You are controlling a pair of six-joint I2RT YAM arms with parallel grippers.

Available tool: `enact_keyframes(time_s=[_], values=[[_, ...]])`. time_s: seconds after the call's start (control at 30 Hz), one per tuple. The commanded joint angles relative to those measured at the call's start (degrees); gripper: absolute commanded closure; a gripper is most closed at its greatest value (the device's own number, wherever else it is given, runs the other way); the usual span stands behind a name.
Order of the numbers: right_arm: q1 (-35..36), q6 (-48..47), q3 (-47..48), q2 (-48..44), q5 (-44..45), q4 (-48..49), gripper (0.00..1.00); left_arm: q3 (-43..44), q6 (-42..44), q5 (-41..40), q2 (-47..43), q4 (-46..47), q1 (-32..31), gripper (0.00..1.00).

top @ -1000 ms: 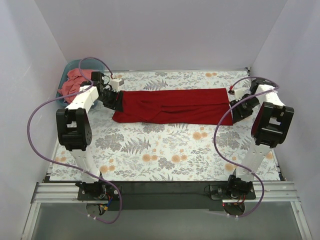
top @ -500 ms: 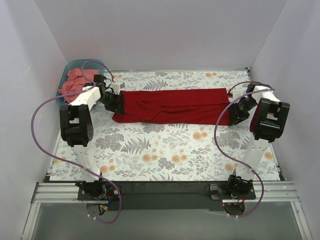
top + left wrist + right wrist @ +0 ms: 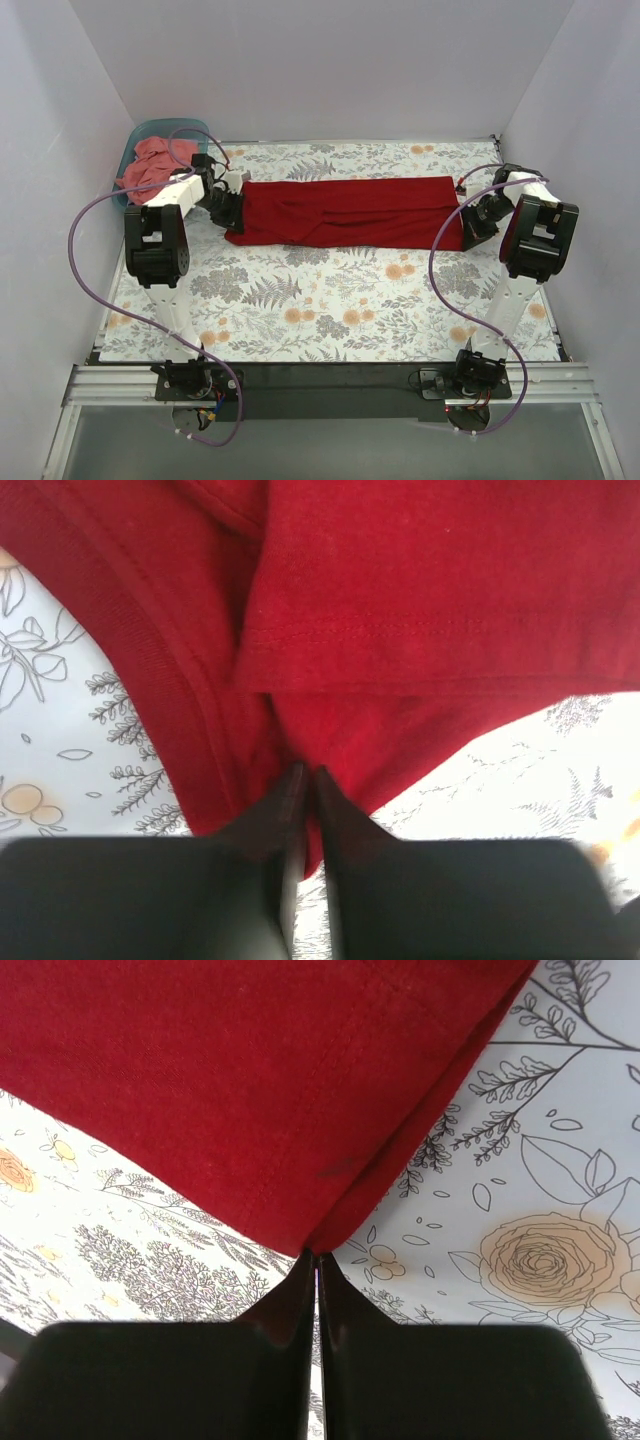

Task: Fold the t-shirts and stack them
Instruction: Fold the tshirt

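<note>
The crimson t-shirt (image 3: 345,212) lies as a long folded strip across the back of the floral table. My left gripper (image 3: 228,210) is at its left end, shut on a fold of the red cloth (image 3: 330,610), with its fingertips (image 3: 292,785) buried in the fabric. My right gripper (image 3: 468,230) is at the near right corner, shut, with that corner of the shirt (image 3: 250,1090) pinched at its fingertips (image 3: 303,1265). The salmon-pink t-shirt (image 3: 150,165) lies crumpled in the teal tub (image 3: 140,133) at the back left.
The floral table cover (image 3: 330,310) stretches from the shirt to the black front rail (image 3: 320,385). White walls close in the left, right and back. Purple cables loop beside each arm.
Both arms have drawn their elbows farther back, and the left gripper has come down slightly. Both grippers stay at the shirt's ends. The shirt has barely moved.
</note>
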Motion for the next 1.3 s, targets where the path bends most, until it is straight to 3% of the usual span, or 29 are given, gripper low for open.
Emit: enact_keyframes(time_s=[0.0, 0.77, 1.13, 1.17, 1.2, 1.27], values=[[0.0, 0.0, 1.1, 0.4, -0.3, 0.7, 0.99, -0.3, -0.2, -1.4, -3.7, 1.4, 0.1, 0.99], [-1.3, -4.8, -3.7, -4.6, 6.7, 1.0, 0.99, -4.5, -3.3, -7.5, -8.4, 0.9, 3.1, 1.00], [-2.9, -7.3, -7.6, -6.6, 9.0, 0.9, 0.99, -11.9, -5.1, -4.5, -12.7, 1.2, 3.1, 1.00], [-2.8, -7.4, -7.4, -6.5, 8.4, 0.0, 0.99, -11.5, -5.3, -4.2, -11.8, 0.9, 3.1, 0.99], [-2.6, -7.5, -7.3, -6.8, 7.1, -0.4, 0.95, -10.8, -6.0, -3.5, -11.6, 0.6, 3.0, 0.91], [-2.3, -7.2, -6.5, -8.2, 4.5, -1.3, 0.78, -10.3, -6.4, -2.1, -12.8, 0.9, 3.1, 0.75]])
